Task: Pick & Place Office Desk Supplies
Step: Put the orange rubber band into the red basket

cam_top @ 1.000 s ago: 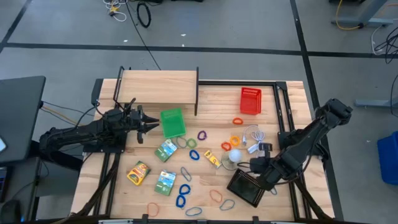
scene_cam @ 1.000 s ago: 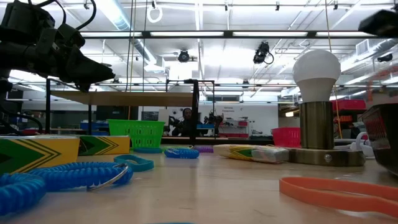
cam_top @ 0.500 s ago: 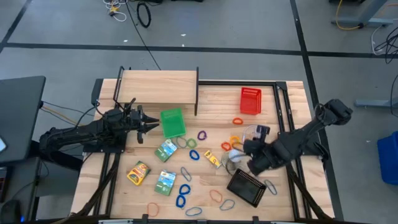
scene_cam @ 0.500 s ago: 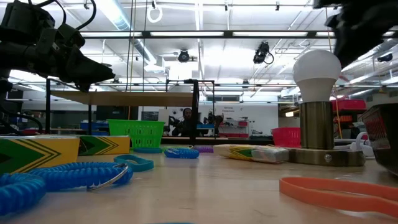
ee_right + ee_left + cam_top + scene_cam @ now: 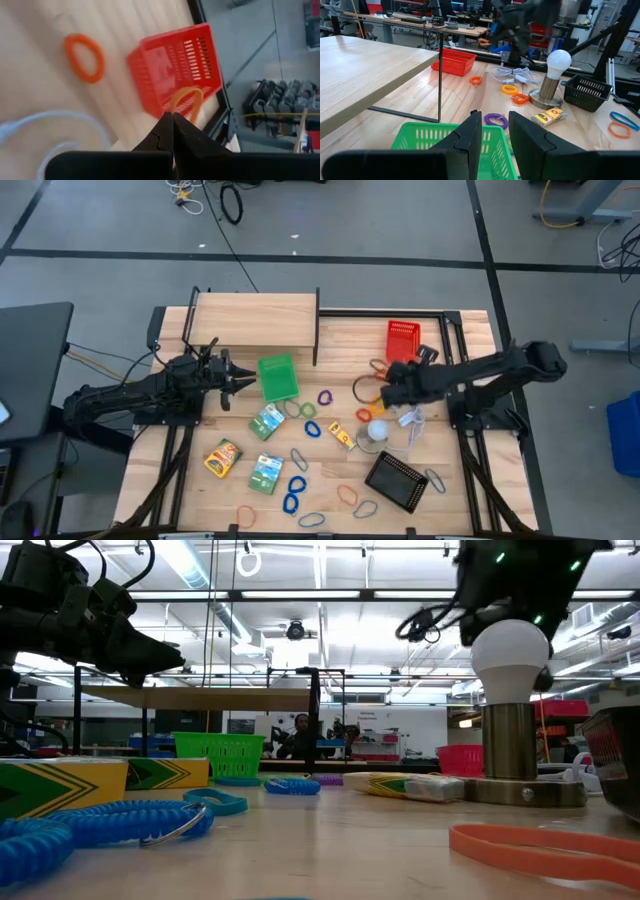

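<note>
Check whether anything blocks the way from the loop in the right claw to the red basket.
Nothing visible does. The right claw is shut on a yellowish loop, with the red basket straight ahead. An orange loop lies flat on the table, off to one side.

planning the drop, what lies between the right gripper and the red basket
In the right wrist view only bare wood separates the right gripper, shut on an orange loop, from the red basket; another orange loop lies aside.

Bright ceiling strip lights [image 5: 330, 595] glare in the low view; the right wrist view is motion-blurred.
</note>
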Motion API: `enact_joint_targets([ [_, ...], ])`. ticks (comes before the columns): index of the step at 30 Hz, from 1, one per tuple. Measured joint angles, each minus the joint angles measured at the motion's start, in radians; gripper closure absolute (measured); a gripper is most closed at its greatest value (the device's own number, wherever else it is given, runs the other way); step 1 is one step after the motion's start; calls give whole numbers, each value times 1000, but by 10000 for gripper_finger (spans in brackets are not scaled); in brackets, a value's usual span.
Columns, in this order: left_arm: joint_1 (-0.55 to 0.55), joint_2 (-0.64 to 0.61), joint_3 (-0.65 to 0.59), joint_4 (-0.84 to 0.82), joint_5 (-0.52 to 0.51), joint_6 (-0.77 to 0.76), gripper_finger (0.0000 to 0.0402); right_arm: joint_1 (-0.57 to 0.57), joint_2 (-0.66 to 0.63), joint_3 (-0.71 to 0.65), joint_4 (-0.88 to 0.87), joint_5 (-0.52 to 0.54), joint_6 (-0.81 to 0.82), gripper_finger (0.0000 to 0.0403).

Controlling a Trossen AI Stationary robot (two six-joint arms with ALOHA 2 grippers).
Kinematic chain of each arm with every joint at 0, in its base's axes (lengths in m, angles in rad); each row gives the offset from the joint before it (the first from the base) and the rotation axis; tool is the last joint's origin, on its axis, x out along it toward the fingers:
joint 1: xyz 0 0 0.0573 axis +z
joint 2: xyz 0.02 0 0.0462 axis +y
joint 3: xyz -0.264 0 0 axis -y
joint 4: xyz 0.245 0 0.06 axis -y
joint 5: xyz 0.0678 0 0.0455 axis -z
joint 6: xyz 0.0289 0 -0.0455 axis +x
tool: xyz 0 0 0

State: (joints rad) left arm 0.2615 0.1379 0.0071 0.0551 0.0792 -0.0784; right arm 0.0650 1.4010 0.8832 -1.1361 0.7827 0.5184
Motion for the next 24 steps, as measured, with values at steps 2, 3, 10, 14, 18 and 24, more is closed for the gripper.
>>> enact_joint_targets([
  [2, 0, 0, 0, 0, 0, 0, 298, -56, 0, -25, 88, -1, -81, 403],
  [3, 0, 0, 0, 0, 0, 0, 298, -83, 0, -37, 147, -9, -130, 403],
  [10, 0, 0, 0, 0, 0, 0, 298, -277, 0, -87, 418, -81, -373, 403],
  [14, 0, 0, 0, 0, 0, 0, 298, -382, 0, -88, 451, -149, -431, 403],
  [18, 0, 0, 0, 0, 0, 0, 298, -459, 0, -88, 473, -248, -478, 396],
  [24, 0, 0, 0, 0, 0, -1, 298, -508, 0, -88, 536, -395, -535, 346],
])
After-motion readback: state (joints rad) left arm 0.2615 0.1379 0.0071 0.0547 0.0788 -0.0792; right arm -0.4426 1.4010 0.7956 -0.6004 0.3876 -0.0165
